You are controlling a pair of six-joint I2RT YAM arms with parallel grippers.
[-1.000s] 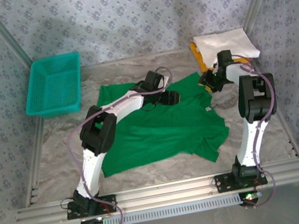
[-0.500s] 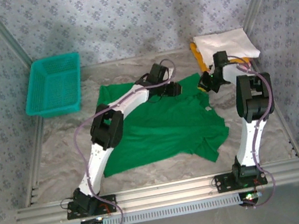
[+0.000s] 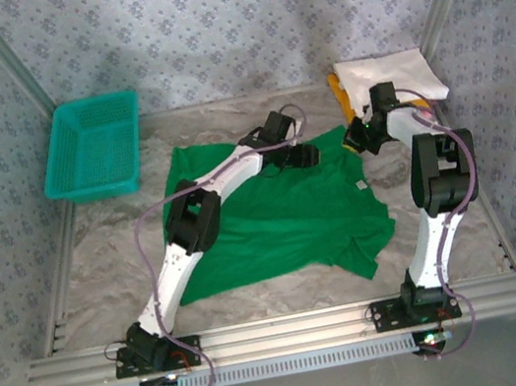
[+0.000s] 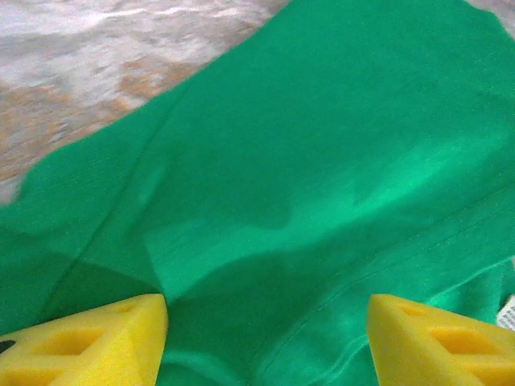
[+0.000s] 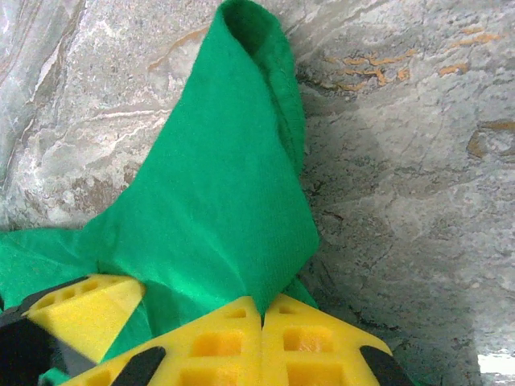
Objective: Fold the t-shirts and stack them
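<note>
- The green t-shirt (image 3: pixel 283 223) lies open and unfolded in the middle of the table (image 3: pixel 102 270). I see no finished fold in it, so by my reading its folding has barely begun.
- A small stack sits at the far right corner of the table. A folded white t-shirt (image 3: pixel 388 78) is on top, and an orange-yellow t-shirt (image 3: pixel 341 98) shows at its left edge. That part of the task looks done.
- The right gripper (image 5: pixel 261 322) is closed on a corner of the green t-shirt at its far right end, with cloth rising out from between the pads.
- The left gripper (image 4: pixel 261 346) stands with its jaws apart just above the far edge of the same shirt. The cloth lies slack beneath it and is not held.
- Left to do, as I judge it: fold the green t-shirt into a rectangle and set it on the stack.
- The basket (image 3: pixel 93 147) stands at the far left, well apart from the shirts. From above I can see that it is empty.
- Hard to make out:
  - The white t-shirt and the right arm cover how many shirts the stack holds.
  - The left arm hides a strip of the green t-shirt.
  - Its near right corner is bunched, and I cannot tell how that cloth lies.
</note>
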